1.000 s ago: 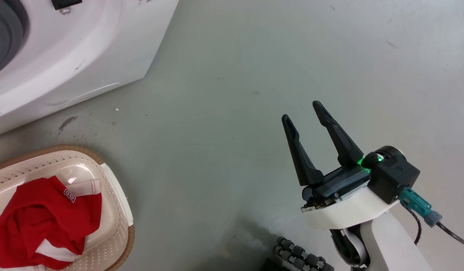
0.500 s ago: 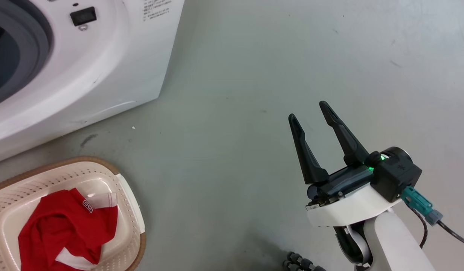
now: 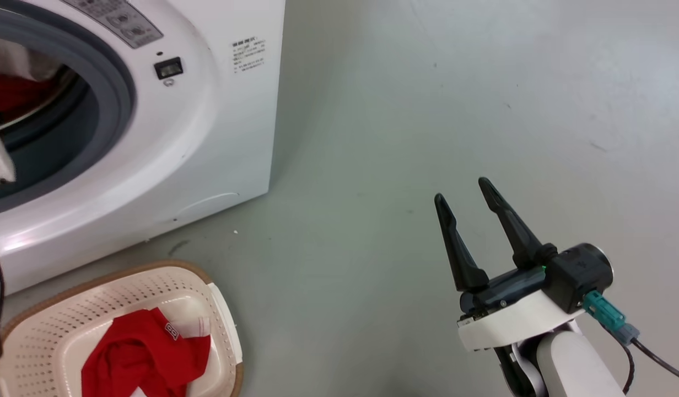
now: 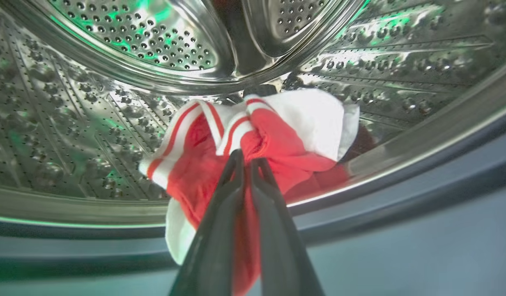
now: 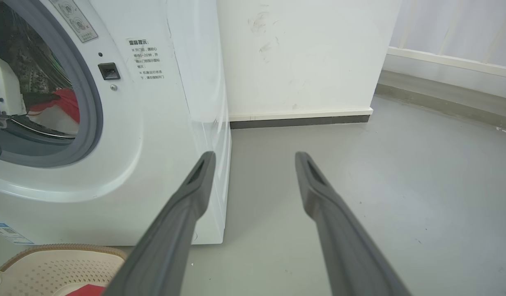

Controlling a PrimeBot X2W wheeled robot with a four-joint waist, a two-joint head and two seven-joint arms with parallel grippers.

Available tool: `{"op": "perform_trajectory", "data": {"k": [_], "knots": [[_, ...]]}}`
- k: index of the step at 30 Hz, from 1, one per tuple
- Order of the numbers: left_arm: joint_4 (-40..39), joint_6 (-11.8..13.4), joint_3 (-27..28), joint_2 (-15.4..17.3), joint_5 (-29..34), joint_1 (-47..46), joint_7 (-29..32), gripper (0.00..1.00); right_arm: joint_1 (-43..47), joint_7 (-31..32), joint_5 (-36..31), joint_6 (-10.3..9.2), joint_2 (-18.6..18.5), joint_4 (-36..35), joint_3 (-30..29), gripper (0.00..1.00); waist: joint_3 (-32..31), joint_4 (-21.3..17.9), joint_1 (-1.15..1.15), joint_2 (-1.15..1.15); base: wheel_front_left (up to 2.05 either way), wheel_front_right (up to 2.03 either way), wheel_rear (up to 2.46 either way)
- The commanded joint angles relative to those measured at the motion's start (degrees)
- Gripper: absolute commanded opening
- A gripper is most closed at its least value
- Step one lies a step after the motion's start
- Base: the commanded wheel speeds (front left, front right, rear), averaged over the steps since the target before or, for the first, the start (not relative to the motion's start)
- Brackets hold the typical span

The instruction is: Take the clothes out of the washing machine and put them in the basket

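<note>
Left gripper (image 4: 247,158) clamps a red-and-white garment (image 4: 277,135) at frame centre, low in the drum (image 4: 113,123); pinch seems to take only a fold, so cloth may slip free or snag on the grey door seal (image 4: 421,193).

Chinese-character notice sticker (image 5: 146,59) on the washing machine (image 5: 175,164) front, illegible.

basket (image 3: 86,300) cut off below, sticker (image 3: 249,55) print unreadable
</note>
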Motion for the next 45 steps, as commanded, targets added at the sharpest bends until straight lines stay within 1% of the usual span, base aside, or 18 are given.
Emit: {"op": "perform_trajectory", "data": {"k": [1,7,12,17,20,21,22,23,25,32,33,41,45], "knots": [[0.62,-0.49,-0.28,-0.65,-0.25,1.07,-1.41,0.0,0.81,-0.11,-0.47,-0.04,0.07,0.23,-0.26,1.0,-2.28,1.35,0.0,0.0,0.0,0.0,0.0],[3.57,-2.24,-0.72,-4.03,-1.23,2.74,-7.96,0.0,2.95,-0.11,-2.08,-0.04,0.07,1.14,-1.9,1.0,-7.19,4.13,0.0,0.0,0.0,0.0,0.0],[4.3,-3.27,-1.3,-6.22,-1.52,3.98,-12.4,0.0,4.4,-0.11,-3.51,-0.04,0.07,1.75,-2.96,1.0,-10.54,6.65,0.0,0.0,0.0,0.0,0.0],[2.37,-3.74,-1.28,-8.25,-2.04,6.12,-15.25,0.0,5.67,0.4,-4.62,-0.04,0.07,1.46,-4.12,1.0,-13.26,9.15,0.0,0.0,0.0,0.0,0.0],[0.72,-3.67,-1.0,-8.9,-2.4,7.41,-15.85,0.0,6.15,0.76,-5.01,-0.04,0.07,1.01,-4.53,1.0,-14.19,10.14,0.0,0.0,0.0,0.0,0.0],[-1.69,-3.5,-0.71,-9.41,-2.66,9.0,-16.28,0.0,6.8,1.26,-5.47,-0.04,0.07,0.7,-4.93,1.0,-14.98,11.21,0.0,0.0,0.0,0.0,0.0],[-1.69,-3.5,-0.71,-9.41,-2.66,9.0,-16.28,0.0,6.8,1.26,-5.47,-0.04,0.07,0.7,-4.93,1.0,-14.98,11.21,0.0,0.0,0.0,0.0,0.0],[-4.27,-3.63,-0.42,-10.21,-3.16,11.18,-16.37,0.0,7.26,1.82,-5.9,-0.04,0.08,0.17,-5.28,1.0,-15.87,12.29,0.0,0.0,0.0,0.0,0.0],[-7.42,-3.33,-0.13,-10.51,-3.44,13.25,-16.48,0.0,7.81,2.36,-6.26,-0.04,0.08,-0.23,-5.52,1.0,-16.49,13.29,0.0,0.0,0.0,0.0,0.0],[-21.68,-0.64,-0.01,-11.99,-3.75,21.82,-16.52,0.0,9.48,3.96,-7.17,-0.04,0.08,-1.99,-6.16,1.0,-18.3,16.41,0.0,0.0,0.0,0.0,0.0],[-21.68,-0.64,-0.01,-11.99,-3.75,21.82,-16.52,0.0,9.48,3.96,-7.17,-0.04,0.08,-1.99,-6.16,1.0,-18.3,16.41,0.0,0.0,0.0,0.0,0.0],[-39.3,4.05,-1.79,-13.98,-3.62,33.55,-13.55,0.0,11.41,5.46,-7.73,-0.04,0.07,-2.88,-5.97,1.0,-20.7,18.58,0.0,0.0,0.0,0.0,0.0],[-46.91,6.17,-3.22,-14.21,-2.6,38.65,-12.04,0.0,12.12,5.89,-7.86,-0.04,0.08,-3.32,-5.67,1.0,-21.34,19.23,0.0,0.0,0.0,0.0,0.0]]}}
